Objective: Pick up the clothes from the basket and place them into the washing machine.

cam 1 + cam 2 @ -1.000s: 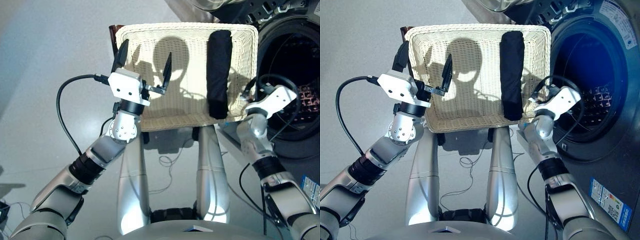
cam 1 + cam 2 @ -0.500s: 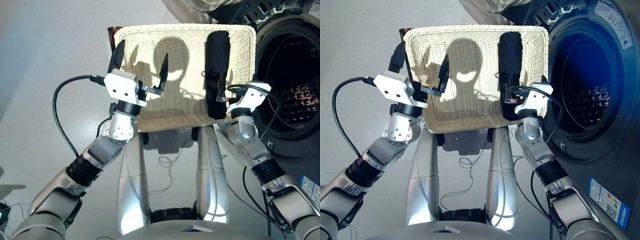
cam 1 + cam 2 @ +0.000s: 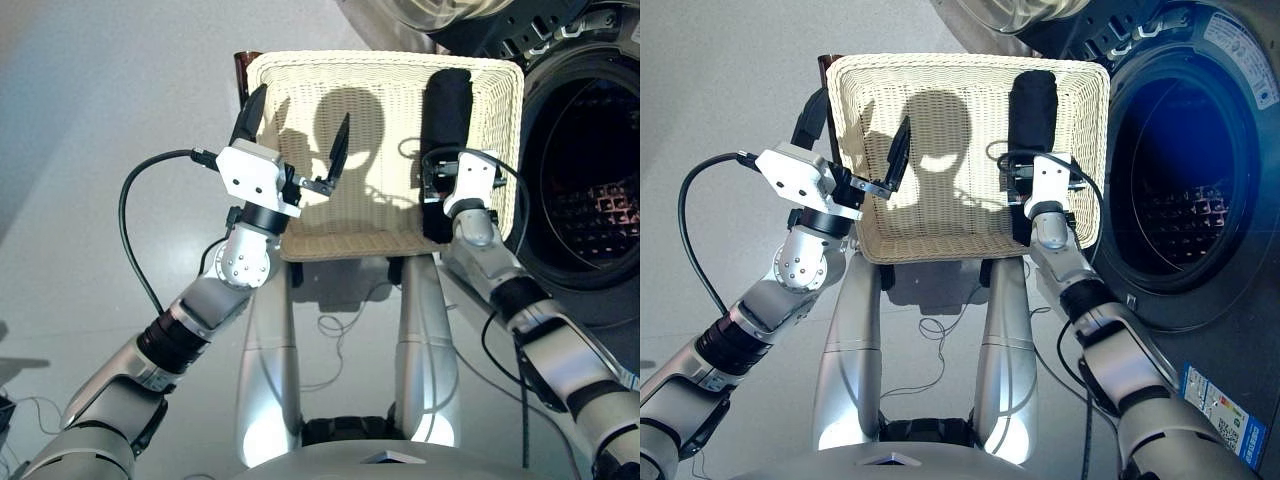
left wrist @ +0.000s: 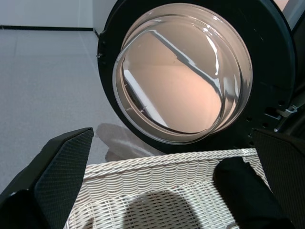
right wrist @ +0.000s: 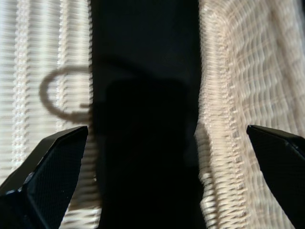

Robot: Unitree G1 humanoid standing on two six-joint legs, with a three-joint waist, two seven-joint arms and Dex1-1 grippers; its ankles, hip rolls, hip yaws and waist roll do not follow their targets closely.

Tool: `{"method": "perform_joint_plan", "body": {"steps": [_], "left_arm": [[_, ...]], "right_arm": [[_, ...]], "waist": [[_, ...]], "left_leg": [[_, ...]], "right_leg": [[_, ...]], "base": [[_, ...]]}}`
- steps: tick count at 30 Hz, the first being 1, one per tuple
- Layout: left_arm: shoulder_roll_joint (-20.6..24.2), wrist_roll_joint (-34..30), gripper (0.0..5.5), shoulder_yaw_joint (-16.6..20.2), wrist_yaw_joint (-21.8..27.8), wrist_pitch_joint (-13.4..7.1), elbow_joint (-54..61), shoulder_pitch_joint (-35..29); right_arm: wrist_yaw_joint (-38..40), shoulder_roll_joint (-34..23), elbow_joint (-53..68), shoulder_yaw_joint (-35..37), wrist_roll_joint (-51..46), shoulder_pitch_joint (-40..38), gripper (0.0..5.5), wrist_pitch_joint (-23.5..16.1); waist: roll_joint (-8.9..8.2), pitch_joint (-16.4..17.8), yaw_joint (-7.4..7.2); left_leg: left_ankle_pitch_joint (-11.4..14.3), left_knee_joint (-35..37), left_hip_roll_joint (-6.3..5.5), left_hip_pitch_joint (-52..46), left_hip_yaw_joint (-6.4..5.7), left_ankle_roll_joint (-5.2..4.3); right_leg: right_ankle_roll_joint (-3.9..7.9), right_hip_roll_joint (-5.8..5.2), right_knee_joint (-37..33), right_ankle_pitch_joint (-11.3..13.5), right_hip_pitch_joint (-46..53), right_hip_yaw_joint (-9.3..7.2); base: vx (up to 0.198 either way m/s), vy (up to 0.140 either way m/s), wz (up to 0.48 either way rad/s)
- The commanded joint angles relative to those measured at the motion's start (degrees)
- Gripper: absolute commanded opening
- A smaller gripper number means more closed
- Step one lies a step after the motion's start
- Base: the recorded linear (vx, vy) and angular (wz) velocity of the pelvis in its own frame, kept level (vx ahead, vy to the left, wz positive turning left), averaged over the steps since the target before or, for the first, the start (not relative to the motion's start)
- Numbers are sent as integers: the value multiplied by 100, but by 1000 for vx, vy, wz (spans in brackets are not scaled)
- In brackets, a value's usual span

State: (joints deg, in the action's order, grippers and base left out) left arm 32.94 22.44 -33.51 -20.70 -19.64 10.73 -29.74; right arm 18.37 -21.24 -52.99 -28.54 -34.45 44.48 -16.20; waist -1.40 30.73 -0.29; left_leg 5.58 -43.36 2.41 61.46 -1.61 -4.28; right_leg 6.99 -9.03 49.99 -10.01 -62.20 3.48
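Looking down from the head camera, the wide cream-white wicker basket (image 3: 350,215) sits ahead of the robot, and a single black garment folded into a long narrow strip (image 3: 447,110) lies lengthwise along its three o'clock side. At three o'clock of the basket stands the dark grey front-loading washing machine (image 3: 1240,200), its steel drum (image 3: 1170,210) exposed. The left end effector (image 3: 298,125) hovers over the basket's nine o'clock side with its two black fingers spread wide and nothing between them. The right end effector (image 3: 1025,185) hangs directly over the near half of the black strip; from this view I cannot tell whether it touches the cloth. From the left wrist camera, the wide-apart left fingers (image 4: 62,167) frame the far basket rim, the far end of the black garment, and the round black-rimmed glass porthole door (image 4: 183,71) swung open beyond. From the right wrist camera, the right fingers (image 5: 52,167) stand far apart on either side of the black strip, which runs straight between them over the weave, unheld.
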Motion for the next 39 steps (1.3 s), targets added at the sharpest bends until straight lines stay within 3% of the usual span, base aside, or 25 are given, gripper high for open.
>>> {"method": "perform_joint_plan", "body": {"steps": [1,14,21,25,36,37,39], "left_arm": [[-260,36,550,-88,65,-277,499,-168],[-284,-69,550,-131,25,-236,658,-377],[-264,-32,550,-136,-20,-206,763,-356],[-211,13,550,-171,-123,-196,792,-376],[-139,77,550,-211,-127,-194,892,-431],[-143,101,550,-208,-124,-181,884,-434],[-141,108,550,-203,-123,-177,878,-429]], "right_arm": [[-70,88,-87,192,-337,210,550,-64],[-299,334,-1166,98,-63,659,550,407],[-220,332,-1388,307,-417,823,550,384],[228,319,-1642,533,-403,1071,550,275],[416,58,-1953,575,-218,1380,550,421],[407,45,-1922,570,-250,1380,0,403],[393,36,-1884,542,-239,1374,0,406]], "waist": [[405,-93,102],[496,-93,195],[539,-93,203],[568,-93,208],[574,-93,196],[565,-93,189],[556,-93,185]], "left_leg": [[132,-44,-146,-154,342,166],[262,-560,-115,303,326,165],[299,-739,-101,476,350,152],[317,-812,-99,575,347,152],[319,-862,-116,664,346,156],[312,-844,-115,653,349,156],[311,-837,-115,647,356,158]], "right_leg": [[-270,225,-146,347,-120,-267],[-241,219,266,290,-548,-352],[-256,222,441,240,-716,-336],[-259,219,481,234,-799,-336],[-276,202,524,242,-882,-327],[-276,202,523,248,-884,-325],[-276,200,523,249,-881,-322]], "base": [[0,0,0],[0,0,0],[0,0,0],[0,0,0],[0,0,0],[0,0,0],[0,0,0]]}}
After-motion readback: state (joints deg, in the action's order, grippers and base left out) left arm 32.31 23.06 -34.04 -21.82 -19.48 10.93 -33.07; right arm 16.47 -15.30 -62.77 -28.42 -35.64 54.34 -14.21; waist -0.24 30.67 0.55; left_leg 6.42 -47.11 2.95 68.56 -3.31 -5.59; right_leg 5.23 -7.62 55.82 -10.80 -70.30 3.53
